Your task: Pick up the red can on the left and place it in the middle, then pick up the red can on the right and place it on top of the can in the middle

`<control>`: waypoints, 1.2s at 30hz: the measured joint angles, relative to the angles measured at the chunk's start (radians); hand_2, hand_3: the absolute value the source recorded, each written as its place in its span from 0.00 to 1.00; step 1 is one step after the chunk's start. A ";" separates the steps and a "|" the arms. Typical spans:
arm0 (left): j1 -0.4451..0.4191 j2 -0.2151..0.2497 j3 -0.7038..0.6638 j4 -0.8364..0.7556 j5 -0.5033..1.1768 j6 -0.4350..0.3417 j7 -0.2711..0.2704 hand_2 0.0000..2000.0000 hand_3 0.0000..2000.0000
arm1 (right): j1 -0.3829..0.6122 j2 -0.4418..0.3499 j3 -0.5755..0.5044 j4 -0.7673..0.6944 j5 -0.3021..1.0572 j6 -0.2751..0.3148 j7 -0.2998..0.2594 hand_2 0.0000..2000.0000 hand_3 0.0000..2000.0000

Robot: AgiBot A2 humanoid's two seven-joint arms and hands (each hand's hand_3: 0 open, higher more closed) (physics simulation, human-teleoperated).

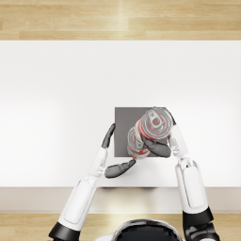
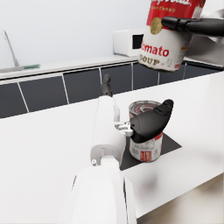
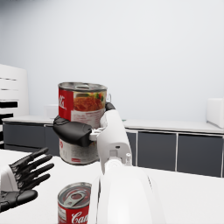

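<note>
Red-and-white soup tin, rigid and probably weighty, its label likely slick: best gripped around the side wall.

At centre-right of the head view my right hand [image 1: 162, 143] wraps the raised can [image 1: 154, 123] by its side, above and slightly off the can on the grey mat [image 1: 135, 141]. My left hand [image 1: 113, 155] holds nothing, fingers spread beside that lower can.
</note>
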 measured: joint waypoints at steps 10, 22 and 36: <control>-0.143 -0.041 -0.330 -0.169 0.000 0.000 0.007 0.00 0.00 | 0.010 -0.022 0.044 -0.038 0.000 -0.022 -0.041 1.00 0.76; -0.162 -0.023 -0.423 -0.174 0.000 0.000 0.008 0.00 0.00 | -0.028 -0.025 0.064 -0.110 0.000 -0.058 -0.040 1.00 0.76; -0.161 0.000 -0.419 -0.172 0.000 0.000 0.008 0.00 0.00 | -0.058 -0.033 0.068 -0.096 -0.001 -0.093 -0.049 0.00 0.00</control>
